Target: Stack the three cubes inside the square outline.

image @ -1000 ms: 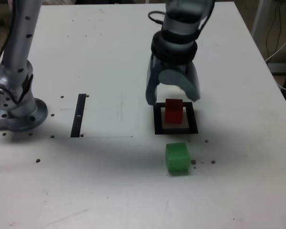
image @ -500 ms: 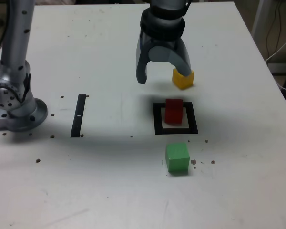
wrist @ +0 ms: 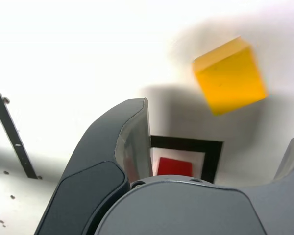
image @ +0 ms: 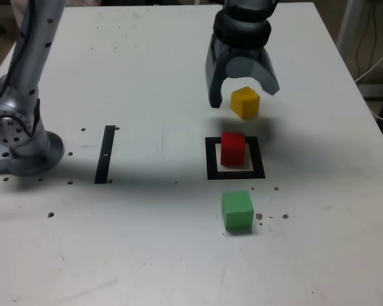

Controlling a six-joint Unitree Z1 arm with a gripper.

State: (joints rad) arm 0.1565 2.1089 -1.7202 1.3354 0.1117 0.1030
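**Yellow cube sits below the spread jaws, not between them**

The table carries the square outline with the red cube inside it; the green cube lies just in front. The gripper hangs empty, jaws wide apart. The yellow cube rests behind the outline — turned cornerwise and, in the wrist view, in line with the jaws' gap.
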